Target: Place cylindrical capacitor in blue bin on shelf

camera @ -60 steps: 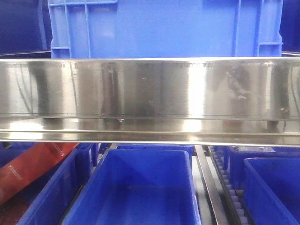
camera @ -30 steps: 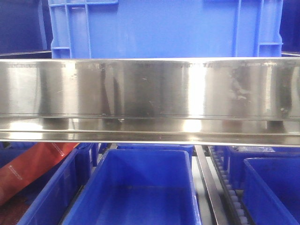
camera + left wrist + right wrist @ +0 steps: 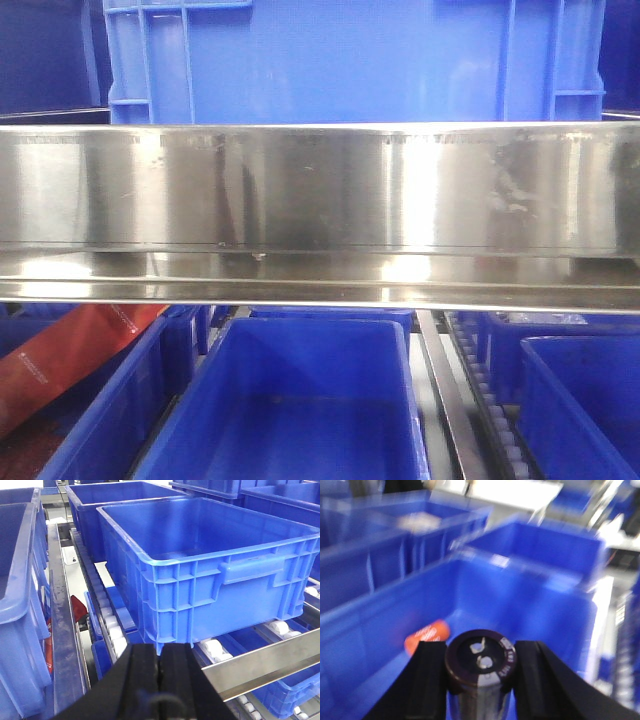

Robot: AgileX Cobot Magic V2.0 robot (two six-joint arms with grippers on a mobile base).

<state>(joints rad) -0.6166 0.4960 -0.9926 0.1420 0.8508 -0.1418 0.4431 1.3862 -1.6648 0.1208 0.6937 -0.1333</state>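
The cylindrical capacitor [image 3: 481, 667] sits pinched in the right tool [image 3: 481, 672], above a blue bin [image 3: 520, 587]; this blurred view suggests travel. Left tool [image 3: 160, 672] is closed, empty. Front-view shelf [image 3: 320, 190] reflections have shifted slightly.

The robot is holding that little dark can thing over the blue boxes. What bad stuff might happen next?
1. The right gripper pinches the cylindrical capacitor only by its round sides, so it might slip or tip out early.
2. The right wrist view is blurry, suggesting fast motion; a release now might miss the blue bin below.
3. An orange item already lies in that bin, so the capacitor might land on it and bounce.
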